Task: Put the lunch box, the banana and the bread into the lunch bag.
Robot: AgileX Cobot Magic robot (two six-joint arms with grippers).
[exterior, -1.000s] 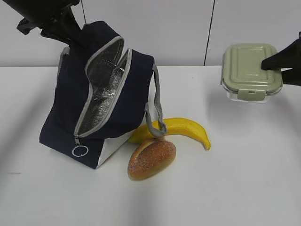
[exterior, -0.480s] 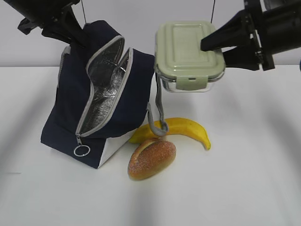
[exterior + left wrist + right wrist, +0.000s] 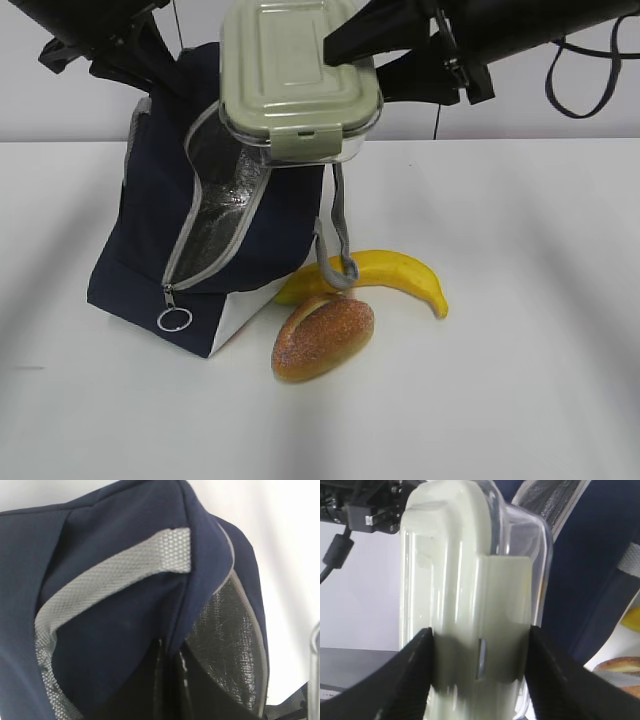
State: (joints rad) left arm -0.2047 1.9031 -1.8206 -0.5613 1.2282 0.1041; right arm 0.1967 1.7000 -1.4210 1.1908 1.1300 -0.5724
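The navy lunch bag (image 3: 140,240) stands tilted on the white table, unzipped, its silver foil lining (image 3: 222,205) showing. My left gripper (image 3: 148,72) is shut on the bag's top edge and holds it up; in the left wrist view (image 3: 170,680) its dark jaws pinch the fabric edge (image 3: 192,605). My right gripper (image 3: 350,58) grips the green-lidded lunch box (image 3: 297,80) and holds it just above the bag's open mouth. In the right wrist view the box (image 3: 470,595) sits between both fingers (image 3: 405,680). The banana (image 3: 400,272) and the bread (image 3: 322,337) lie beside the bag.
The bag's grey handle (image 3: 335,235) hangs over the banana's left end. The zipper ring pull (image 3: 171,320) hangs at the bag's lower front. A black cable (image 3: 590,80) loops off the right arm. The white table (image 3: 540,380) runs right and forward.
My right gripper has carried the lunch box from the far right leftwards and upwards, to above the bag's opening. The left gripper, bag, banana and bread have stayed put.
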